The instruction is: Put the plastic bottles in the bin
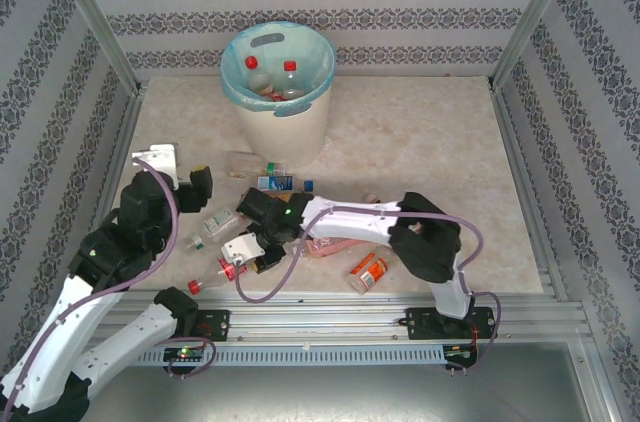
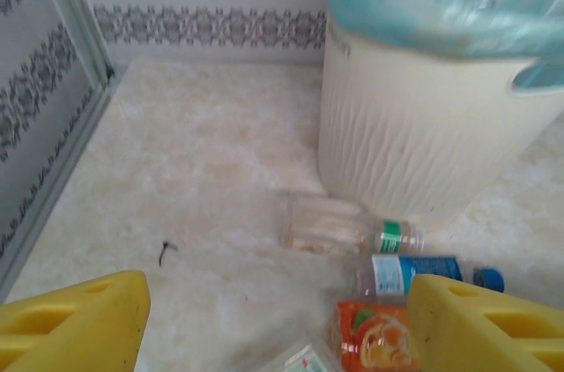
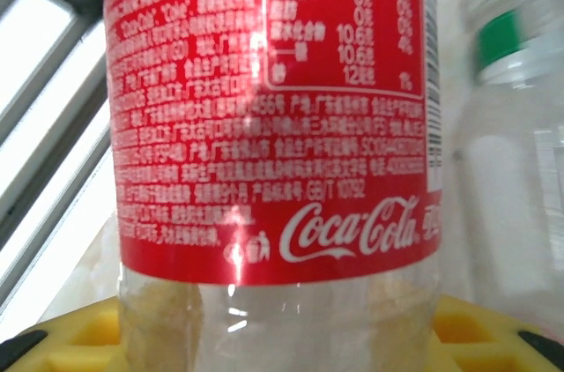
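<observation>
1. Shows a round cream-white bin (image 1: 280,137), lined in light blue, at the far middle of the bench (image 1: 430,152).
2. Counts at least two red-capped bottles (image 1: 289,66) already inside the bin, so reads as partly done.
3. Leaves a scatter of bottles lying on the bench near the arms: a clear bottle (image 2: 352,233) with a green band, a blue-labelled bottle (image 2: 423,272) and an orange-labelled bottle (image 2: 374,337), plus an orange bottle (image 1: 368,272) at the near right.
4. Places the right gripper (image 1: 248,254) low at the near middle, yellow fingers (image 3: 97,323) either side of a red-labelled Coca-Cola bottle (image 3: 273,125); cannot tell whether clamped on it yet.
5. Places the left gripper (image 2: 280,323) at the near left, jaws apart and empty, facing the bin.
6. Suggests the step in hand: grasping the Coca-Cola bottle, with the lift and the carry to the bin not yet done.
</observation>
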